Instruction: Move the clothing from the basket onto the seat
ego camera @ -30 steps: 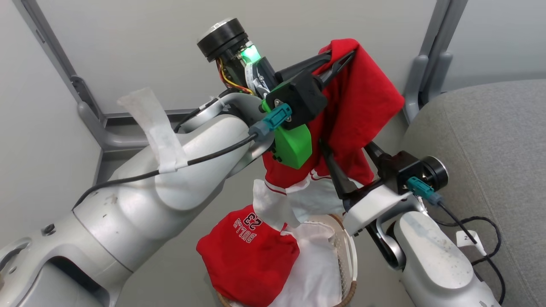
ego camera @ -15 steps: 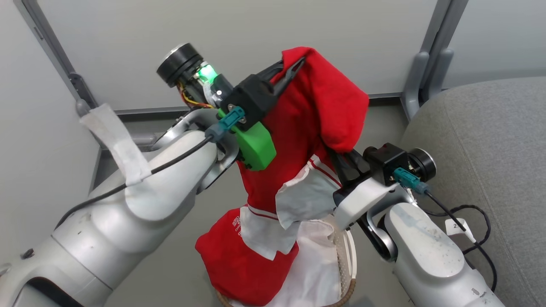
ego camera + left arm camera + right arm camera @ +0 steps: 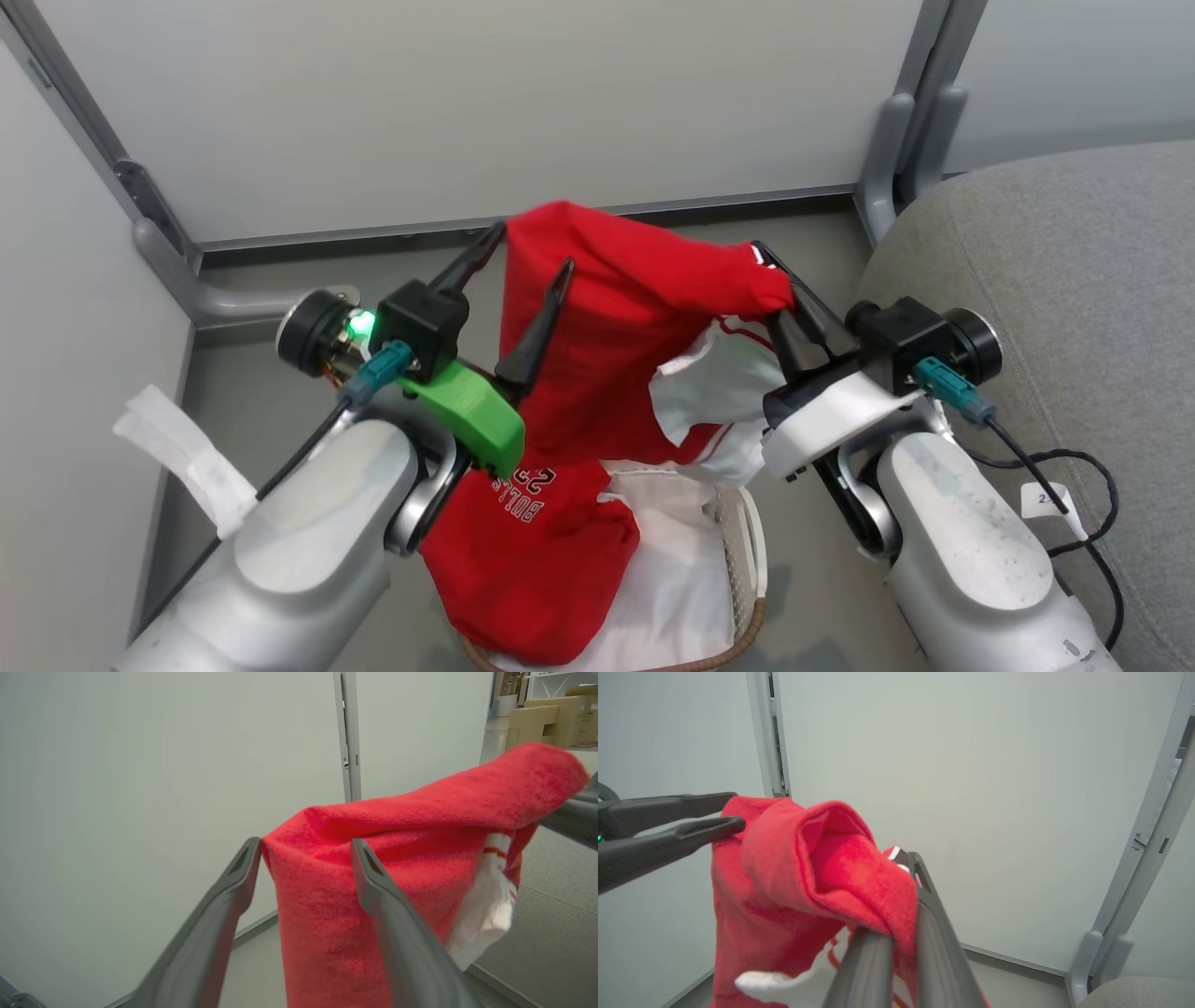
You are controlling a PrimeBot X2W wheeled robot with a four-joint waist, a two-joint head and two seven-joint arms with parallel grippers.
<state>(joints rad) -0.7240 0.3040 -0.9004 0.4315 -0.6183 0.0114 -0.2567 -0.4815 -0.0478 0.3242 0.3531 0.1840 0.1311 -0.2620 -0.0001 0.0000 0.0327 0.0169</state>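
The clothing is two red pieces, one in the air and one in the basket. The white-trimmed garment hangs above the basket, stretched between the two arms, and its lower end with the white trim and tag droops towards the basket's white liner. The right jaws are closed tight on one upper corner of this garment. In the right wrist view the fabric is bunched and pinched between the right fingers. The left jaws stand wide open. The garment's other upper fold lies in the gap between the left fingers. In the left wrist view the cloth touches the tip of one finger and passes behind the other, so it is draped there rather than gripped.

The lettered garment lies in the basket and spills over the rim on the robot's left, its white "BULLS 23" lettering upside down in the head view. The basket stands on the grey floor in front of a pale wall panel. The seat lies to the right of the basket, beside the right arm, and a black cable rests on its edge.
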